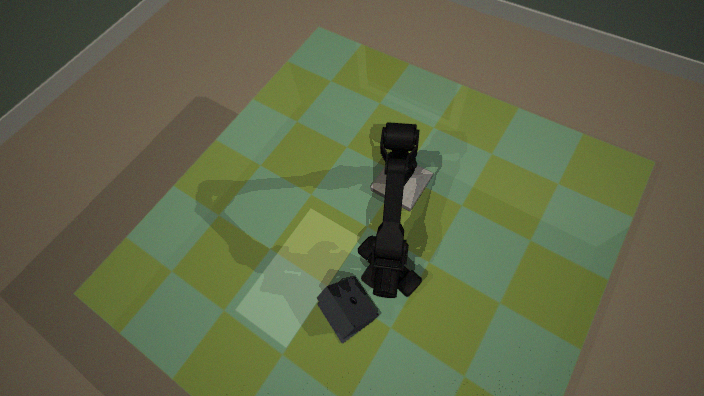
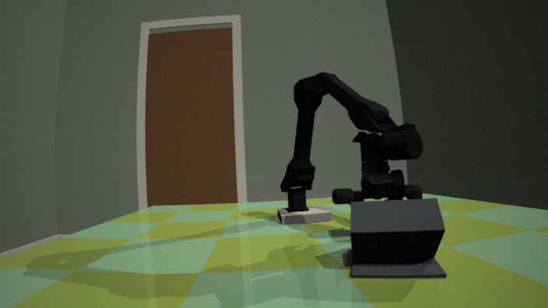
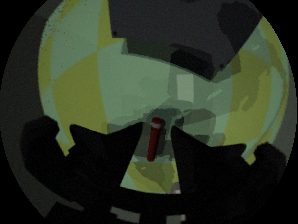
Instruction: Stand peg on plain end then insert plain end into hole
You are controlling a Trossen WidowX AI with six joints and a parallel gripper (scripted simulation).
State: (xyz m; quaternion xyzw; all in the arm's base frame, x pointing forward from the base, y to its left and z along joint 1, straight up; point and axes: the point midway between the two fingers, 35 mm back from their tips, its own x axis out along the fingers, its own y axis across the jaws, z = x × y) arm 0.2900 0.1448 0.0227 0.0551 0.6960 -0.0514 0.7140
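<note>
Red, with a white band at its upper end in the wrist view, the peg (image 3: 154,141) lies between the two fingertips of the gripper (image 3: 157,127) (image 1: 388,282) (image 2: 378,194), its long axis running nearly parallel to the fingers rather than across them. The fingers stand partly apart, with a gap showing on either side of the peg; nothing is clamped. Closing should therefore meet the peg's long flanks, provided the fingers reach low enough, which I cannot tell.

The wrist view alone shows the peg; from the top the arm (image 1: 394,200) (image 2: 305,132) hides it, and in the exterior view it cannot be seen. The top view shows the hole (image 1: 353,300) in the panel (image 1: 361,311) (image 2: 395,215) (image 3: 175,25), just beside the gripper; the exterior view gives only its back.
</note>
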